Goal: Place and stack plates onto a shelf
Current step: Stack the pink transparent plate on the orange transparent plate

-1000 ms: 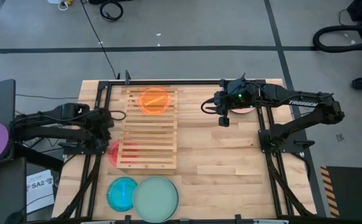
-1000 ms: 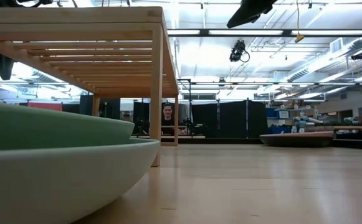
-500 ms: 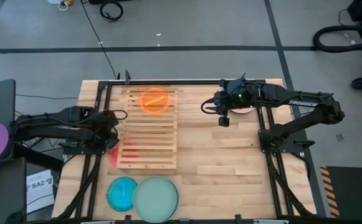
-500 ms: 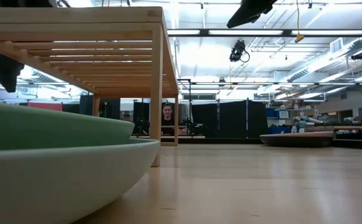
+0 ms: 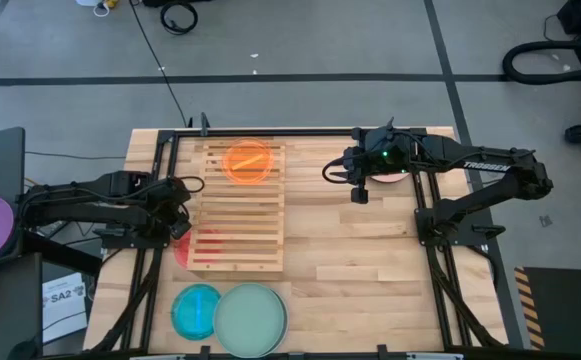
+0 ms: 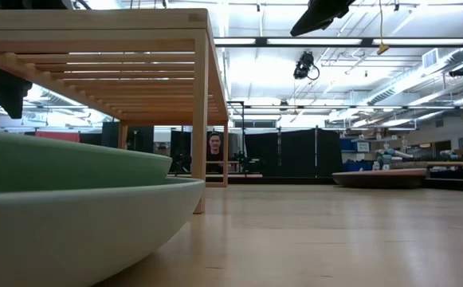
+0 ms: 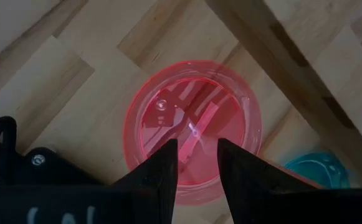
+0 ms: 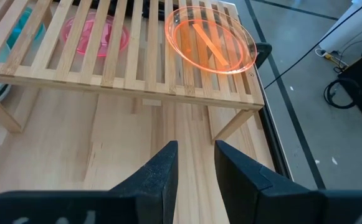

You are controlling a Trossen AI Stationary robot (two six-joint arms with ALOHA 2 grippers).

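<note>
Left wrist view — left gripper (image 7: 197, 163) hovers, fingers narrowly parted and empty, over the translucent red round plate (image 7: 193, 127) lying on the bench half under the light-wood slatted shelf (image 5: 238, 207), at its left edge, poised for pickup. Right gripper (image 8: 192, 163), likewise empty, waits right of the shelf — its far end carries a translucent orange plate (image 5: 247, 162).

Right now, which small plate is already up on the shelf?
The orange plate, resting on top of the slats at the shelf's far end. The red plate sits on the tabletop below the left gripper; the blue plate is on the table too.

High looks straight down; low sits tabletop-level against mint plate (image 6: 72, 215); both share shelf (image 5: 238, 210).
</note>
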